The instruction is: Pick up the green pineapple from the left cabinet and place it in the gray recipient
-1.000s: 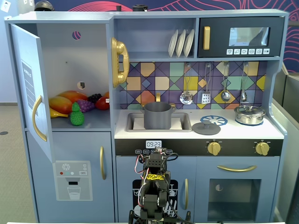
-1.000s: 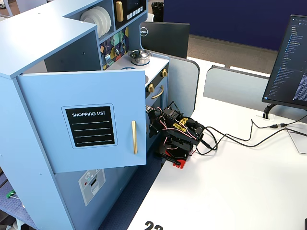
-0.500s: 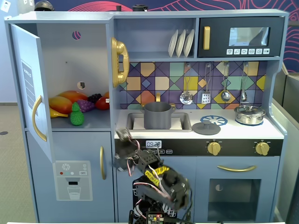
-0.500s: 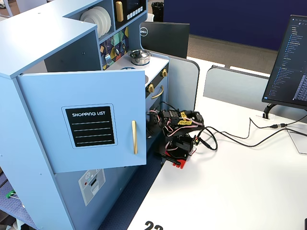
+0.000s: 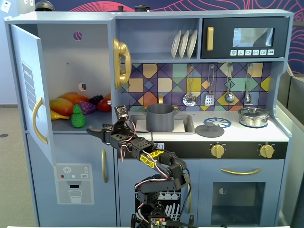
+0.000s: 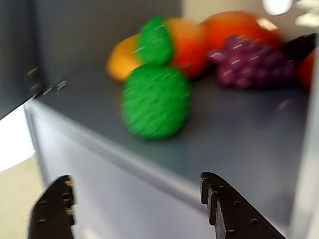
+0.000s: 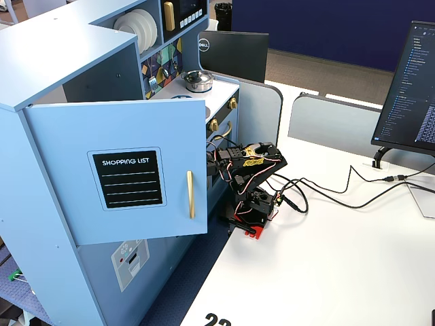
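The green pineapple (image 5: 78, 117) stands upright at the front of the shelf inside the left cabinet (image 5: 66, 57), near the shelf's edge, with its door (image 5: 29, 90) swung wide open. Behind it lie orange-yellow fruits (image 5: 66, 102) and a purple grape bunch (image 5: 87, 107); in the wrist view the pineapple (image 6: 156, 99) stands clear of the grapes (image 6: 246, 67), but its leafy top overlaps the yellow fruit (image 6: 122, 62) behind, and I cannot tell whether they touch.

The gripper (image 5: 95, 132) is held just outside the shelf front, below and slightly right of the pineapple in the front fixed view. Its jaws are spread apart and hold nothing; in the wrist view the gripper (image 6: 134, 209) shows both tips low in frame, with the gap wider than the fruit's body.

Judgement on handling: the pineapple looks like hollow moulded plastic, so light and stiff, not fragile. The bumpy skin should give the jaws some bite, though the rounded body could squirt out if pinched off-centre. The widest part of the lower body is the sound place to grip; the tapered top would likely slip. Being light and free-standing, it may topple or slide backward into the other fruit if nudged.

The gray recipient (image 5: 160, 117) sits in the sink (image 5: 185, 124), to the right of the cabinet, empty as far as I can see.
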`<state>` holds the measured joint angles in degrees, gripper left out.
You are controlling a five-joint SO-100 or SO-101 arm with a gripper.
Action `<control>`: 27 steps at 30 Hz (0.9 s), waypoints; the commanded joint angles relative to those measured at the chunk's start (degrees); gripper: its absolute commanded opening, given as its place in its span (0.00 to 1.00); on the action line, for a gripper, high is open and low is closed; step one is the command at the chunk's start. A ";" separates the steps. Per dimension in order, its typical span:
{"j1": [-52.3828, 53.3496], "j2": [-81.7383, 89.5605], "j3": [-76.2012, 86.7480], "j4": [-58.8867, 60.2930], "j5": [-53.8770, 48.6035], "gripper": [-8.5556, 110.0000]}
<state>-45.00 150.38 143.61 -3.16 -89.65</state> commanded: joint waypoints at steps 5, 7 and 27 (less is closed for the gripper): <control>0.00 -9.84 -11.60 -4.31 -2.90 0.35; -0.70 -13.01 -13.89 -5.01 -3.60 0.35; -1.14 -32.17 -26.72 -11.16 0.35 0.37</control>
<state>-46.23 118.74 121.90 -12.30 -90.79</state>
